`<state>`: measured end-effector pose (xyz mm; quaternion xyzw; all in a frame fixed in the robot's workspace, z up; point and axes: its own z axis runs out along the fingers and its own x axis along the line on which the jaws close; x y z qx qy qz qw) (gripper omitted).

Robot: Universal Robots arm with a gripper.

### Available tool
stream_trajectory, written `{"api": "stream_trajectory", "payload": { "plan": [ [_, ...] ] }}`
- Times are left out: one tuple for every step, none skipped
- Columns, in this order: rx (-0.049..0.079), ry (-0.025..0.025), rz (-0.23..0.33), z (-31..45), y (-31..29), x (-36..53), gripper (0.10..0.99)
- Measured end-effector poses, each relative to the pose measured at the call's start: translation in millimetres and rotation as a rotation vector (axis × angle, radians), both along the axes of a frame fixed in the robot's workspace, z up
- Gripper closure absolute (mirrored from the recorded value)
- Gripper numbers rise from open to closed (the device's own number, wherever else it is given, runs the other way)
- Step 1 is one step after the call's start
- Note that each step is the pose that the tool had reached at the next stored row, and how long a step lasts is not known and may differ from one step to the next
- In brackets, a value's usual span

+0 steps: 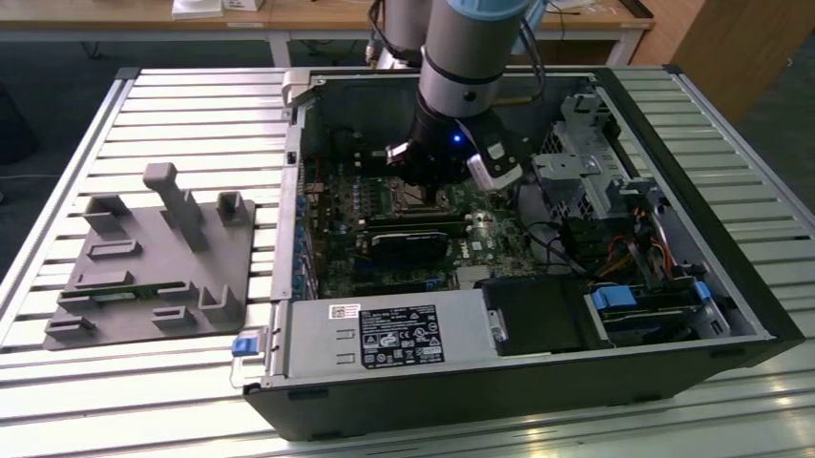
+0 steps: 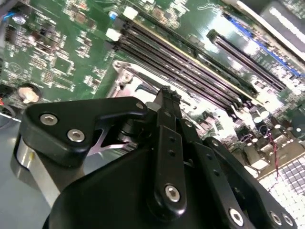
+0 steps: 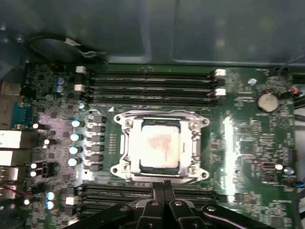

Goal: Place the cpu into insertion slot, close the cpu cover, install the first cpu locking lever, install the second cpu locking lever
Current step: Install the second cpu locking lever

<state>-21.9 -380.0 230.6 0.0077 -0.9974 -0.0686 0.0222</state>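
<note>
Exterior view: you see the arm reaching into the open PC case [image 1: 713, 286], gripper [image 1: 421, 186] low over the motherboard [image 1: 382, 258], centre frame.

Second wrist view: fingers [image 2: 167, 102] pressed together, narrow, nothing held.

First wrist view: cpu [image 3: 160, 147] sits in the insertion slot [image 3: 125, 145] mid-frame (cpu cover [image 3: 196, 143] down around it), gripper [image 3: 164, 183] just beside its lower edge.

A table [image 1: 76, 153] of pale metal slats fills most of the exterior view. Behind it, at the top of the view, stands a light wooden desk [image 1: 153, 24] with white legs and some papers [image 1: 217, 8] on it. The floor [image 1: 52, 57] under the desk is dark grey. At the exterior view's right there is a brown wooden panel [image 1: 732, 38].
</note>
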Motion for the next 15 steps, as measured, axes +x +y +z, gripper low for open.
{"api": "stream_trajectory", "payload": {
  "plan": [
    [0.0,0.0,0.0,-0.3,0.0,-4.2,0.98],
    [0.0,0.0001,0.0,-0.7,0.0,-8.7,0.98],
    [0.0,0.0,0.0,-1.1,0.0,-13.1,0.98],
    [0.0,0.0001,0.0,-1.7,0.0,-16.6,0.98],
    [0.001,-0.0001,0.0,-2.5,0.1,-18.2,0.98],
    [0.005,0.0001,0.0,-2.9,-0.4,-18.7,0.98],
    [0.012,0.0,0.0,-3.2,-0.9,-18.9,0.98],
    [0.019,0.0,-0.001,-3.4,-1.8,-18.9,0.98],
    [0.025,0.0,-0.001,-3.6,-3.1,-19.0,0.98],
    [0.029,0.0,-0.001,-3.6,-4.6,-19.1,0.98],
    [0.033,0.0,-0.001,-3.6,-5.6,-19.6,0.98],
    [0.039,0.0,-0.001,-3.6,-6.5,-20.6,0.98],
    [0.045,0.0,-0.001,-3.6,-7.6,-21.7,0.98],
    [0.051,0.0,-0.001,-3.6,-8.8,-23.0,0.98],
    [0.056,0.0,-0.001,-3.6,-9.8,-24.2,0.98]
  ]
}}
